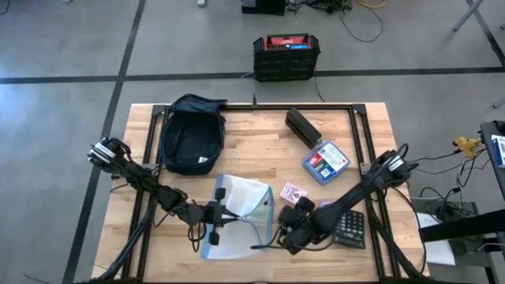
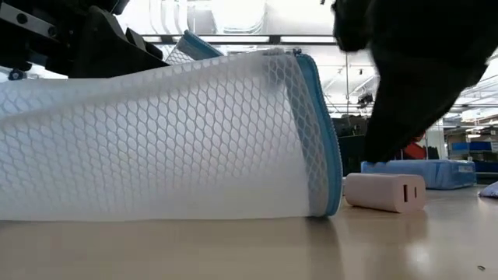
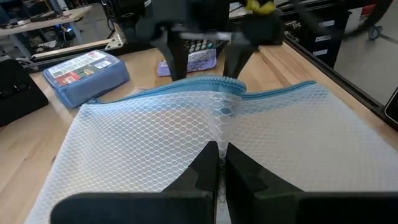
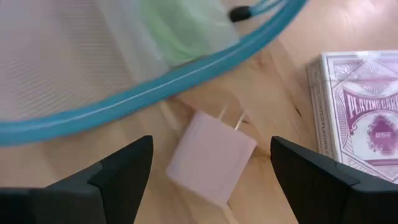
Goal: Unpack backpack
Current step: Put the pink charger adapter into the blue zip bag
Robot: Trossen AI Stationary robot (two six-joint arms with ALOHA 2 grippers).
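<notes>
On the table (image 1: 260, 150), left claw (image 3: 219, 163) pinches mesh pouch (image 3: 186, 137).

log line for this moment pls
left gripper shut on mesh pouch | right gripper open over charger | backpack aside

You were working in a robotics lab or workshop, not a home. The wooden tabletop (image 1: 252, 154) sat in a black metal frame on a bare grey concrete floor (image 1: 63, 47) marked with dark lines, with loose cables (image 1: 347, 20) trailing across it and a black crate with a red top (image 1: 286, 57) parked behind. Level across the tabletop you could see ceiling strip lights (image 2: 226, 39) and shelving (image 2: 467, 140) far back in a large open hall.
</notes>
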